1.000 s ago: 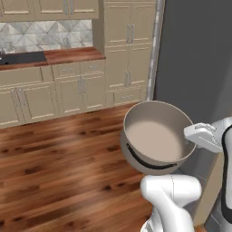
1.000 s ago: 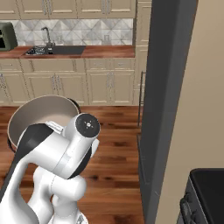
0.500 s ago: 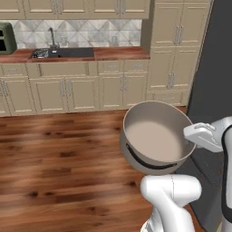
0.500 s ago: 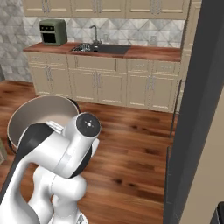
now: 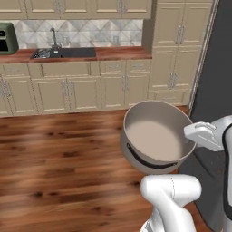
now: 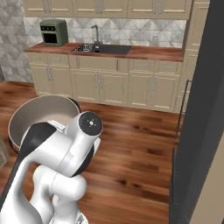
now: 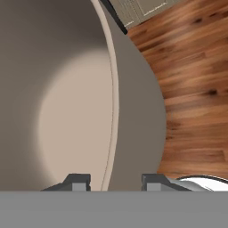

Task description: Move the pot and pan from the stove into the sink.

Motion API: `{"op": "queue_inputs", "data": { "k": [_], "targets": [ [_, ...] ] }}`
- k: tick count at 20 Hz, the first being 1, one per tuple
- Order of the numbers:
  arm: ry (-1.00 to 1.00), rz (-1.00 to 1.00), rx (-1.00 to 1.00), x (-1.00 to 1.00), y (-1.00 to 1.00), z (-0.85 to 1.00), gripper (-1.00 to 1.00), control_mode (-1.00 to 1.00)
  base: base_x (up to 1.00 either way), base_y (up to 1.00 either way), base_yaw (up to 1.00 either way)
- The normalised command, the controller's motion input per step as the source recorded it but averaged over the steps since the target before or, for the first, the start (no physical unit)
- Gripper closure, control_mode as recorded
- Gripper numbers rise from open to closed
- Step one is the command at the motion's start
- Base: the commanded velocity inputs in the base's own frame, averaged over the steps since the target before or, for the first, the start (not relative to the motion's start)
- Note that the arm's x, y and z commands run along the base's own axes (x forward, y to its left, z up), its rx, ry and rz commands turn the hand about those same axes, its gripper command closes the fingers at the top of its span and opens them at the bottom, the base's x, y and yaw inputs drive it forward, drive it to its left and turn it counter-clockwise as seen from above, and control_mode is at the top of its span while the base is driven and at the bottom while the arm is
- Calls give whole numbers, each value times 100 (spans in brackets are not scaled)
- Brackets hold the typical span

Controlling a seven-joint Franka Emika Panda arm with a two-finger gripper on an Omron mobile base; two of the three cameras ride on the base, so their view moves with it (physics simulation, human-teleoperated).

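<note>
Cabinets (image 5: pixel 86 86), beige, run along the far wall under a brown worktop (image 6: pixel 144 52). Floor (image 5: pixel 59 167) of dark wood planks lies between them and the robot. Pot (image 5: pixel 156 136), tan, deep-sided, lidless, is carried in the air above the floor, tilted with its mouth open towards the room. Sink (image 6: pixel 107 49), black basin with grey faucet (image 5: pixel 54 37), is set in the worktop, well apart from the pot. Gripper (image 7: pixel 111 180) is clenched on the pot's rim, one finger inside the wall, one outside.

White glossy arm (image 6: pixel 65 153), rounded links (black joint bands)
</note>
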Motion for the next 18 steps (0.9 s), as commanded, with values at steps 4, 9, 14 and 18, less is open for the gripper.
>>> {"op": "queue_inputs", "data": {
  "k": [4,9,14,18],
  "targets": [
    [0,0,0,0,0,0,100,100,0,96,-9],
    [0,0,0,0,0,0,100,100,0,61,-3],
    [0,0,0,0,0,0,100,100,0,1,0],
    [0,0,0,0,0,0,100,100,29,7,0]
  ]
}}
